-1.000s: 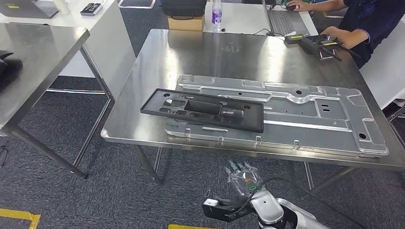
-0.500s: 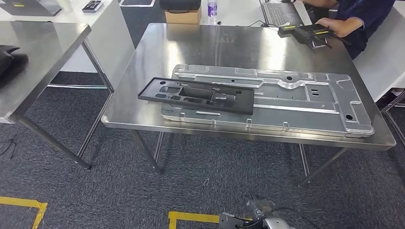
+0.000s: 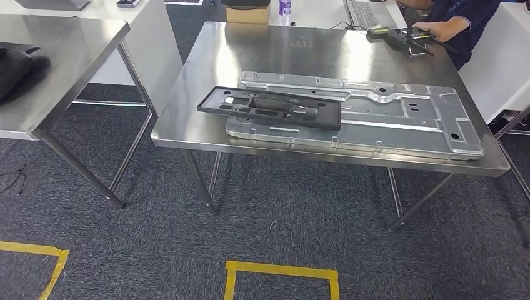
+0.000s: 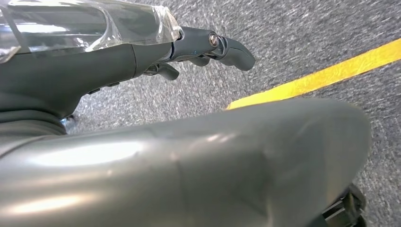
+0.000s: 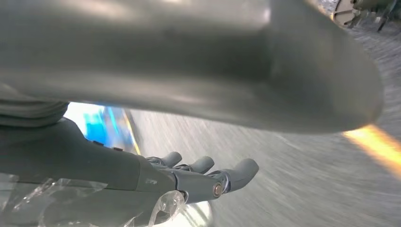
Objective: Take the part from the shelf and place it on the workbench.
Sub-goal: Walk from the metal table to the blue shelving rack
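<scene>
A black rectangular frame part (image 3: 270,107) with several cut-outs lies flat on the steel workbench (image 3: 275,53), overlapping the left end of a large silver sheet-metal plate (image 3: 400,122). Nothing touches it. In the left wrist view my left hand (image 4: 142,52) hangs over grey carpet, its fingers (image 4: 227,45) stretched out and holding nothing. In the right wrist view my right hand (image 5: 142,179) also hangs over the floor with its fingers (image 5: 236,172) extended and nothing in them.
A second steel table (image 3: 69,56) at the left carries a dark object (image 3: 19,65). A person (image 3: 459,19) sits at the workbench's far right corner beside a black device (image 3: 406,36). Yellow tape (image 3: 281,272) marks the carpet in front of the bench.
The whole picture has shifted, so the camera has moved and the bench looks farther off. My right hand, low in the head view a second ago, has dropped out of it.
</scene>
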